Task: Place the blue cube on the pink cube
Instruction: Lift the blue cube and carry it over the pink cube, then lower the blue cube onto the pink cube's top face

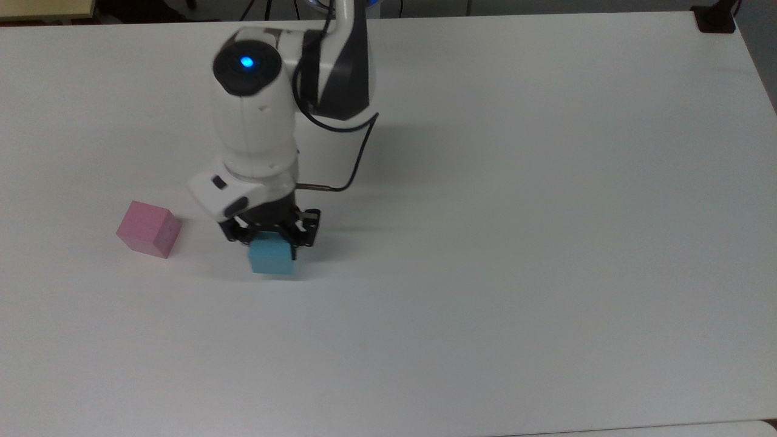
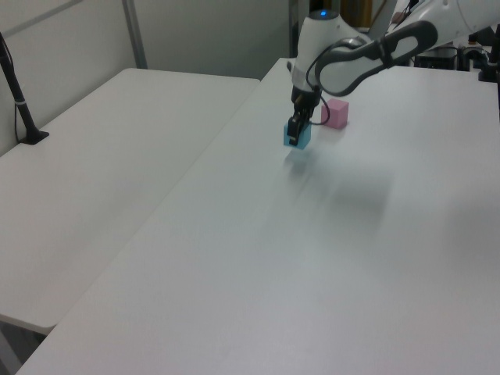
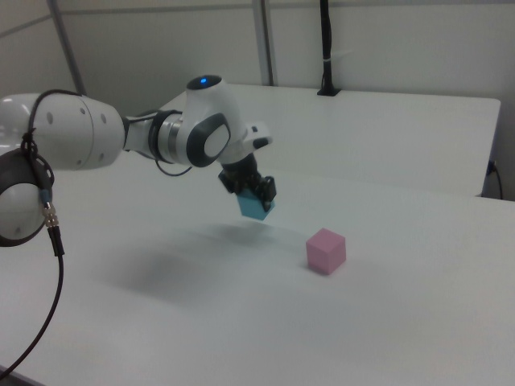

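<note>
in the top view the claw (image 1: pixel 271 238) pinches the blue cube (image 1: pixel 272 258) by its upper part, and the pink cube (image 1: pixel 149 229) sits on the white tabletop (image 1: pixel 546 243) off to the top view's left of the claw, near but clearly apart, with bare surface between them

in the left view the blue cube (image 2: pixel 297 134) hangs in the claw (image 2: pixel 294 130) clear of the tabletop, a faint shadow below it; the pink cube (image 2: pixel 337 113) rests farther back and to the left view's right

in the right view the blue cube (image 3: pixel 256 206) is held tilted above the surface by the claw (image 3: pixel 251 191), and the pink cube (image 3: pixel 326 250) lies lower and to the right view's right, so the carry likely runs that way, then down

no brand, label or writing can be read on either cube
</note>
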### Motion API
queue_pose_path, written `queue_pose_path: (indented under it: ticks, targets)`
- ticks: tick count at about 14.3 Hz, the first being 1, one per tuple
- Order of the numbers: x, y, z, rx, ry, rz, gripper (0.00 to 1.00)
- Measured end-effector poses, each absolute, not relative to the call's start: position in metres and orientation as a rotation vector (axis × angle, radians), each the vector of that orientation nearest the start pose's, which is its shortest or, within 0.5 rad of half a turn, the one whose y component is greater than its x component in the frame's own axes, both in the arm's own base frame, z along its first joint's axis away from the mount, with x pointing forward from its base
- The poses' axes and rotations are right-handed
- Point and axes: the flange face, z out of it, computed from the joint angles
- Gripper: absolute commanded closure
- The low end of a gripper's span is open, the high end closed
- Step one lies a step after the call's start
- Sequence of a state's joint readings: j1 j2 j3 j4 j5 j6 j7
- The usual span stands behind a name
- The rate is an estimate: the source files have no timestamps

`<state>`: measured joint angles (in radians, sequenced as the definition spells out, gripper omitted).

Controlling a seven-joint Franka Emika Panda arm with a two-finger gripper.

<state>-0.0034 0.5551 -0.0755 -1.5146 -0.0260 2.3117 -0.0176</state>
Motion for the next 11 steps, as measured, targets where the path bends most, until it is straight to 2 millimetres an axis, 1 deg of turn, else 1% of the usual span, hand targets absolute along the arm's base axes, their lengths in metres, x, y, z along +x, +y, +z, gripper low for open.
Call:
queue_pose_path:
  ticks: [1, 2, 3, 4, 5, 6, 8, 10, 11]
  targets:
    - [0.721, -0.065, 0.383, -3.192, 0.068, -0.425, 0.79]
    - [0.718, -0.086, 0.401, -3.199, 0.081, -0.463, 0.78]
    - [0.710, -0.123, 0.424, -3.214, 0.097, -0.508, 0.77]
    - [0.704, -0.147, 0.434, -3.226, 0.106, -0.527, 0.77]
    - [0.698, -0.167, 0.439, -3.237, 0.112, -0.533, 0.77]
    - [0.693, -0.186, 0.441, -3.245, 0.120, -0.530, 0.76]
    - [0.683, -0.212, 0.436, -3.252, 0.125, -0.508, 0.75]
    - [0.675, -0.232, 0.427, -3.249, 0.117, -0.480, 0.73]
    - [0.674, -0.236, 0.421, -3.245, 0.110, -0.467, 0.73]
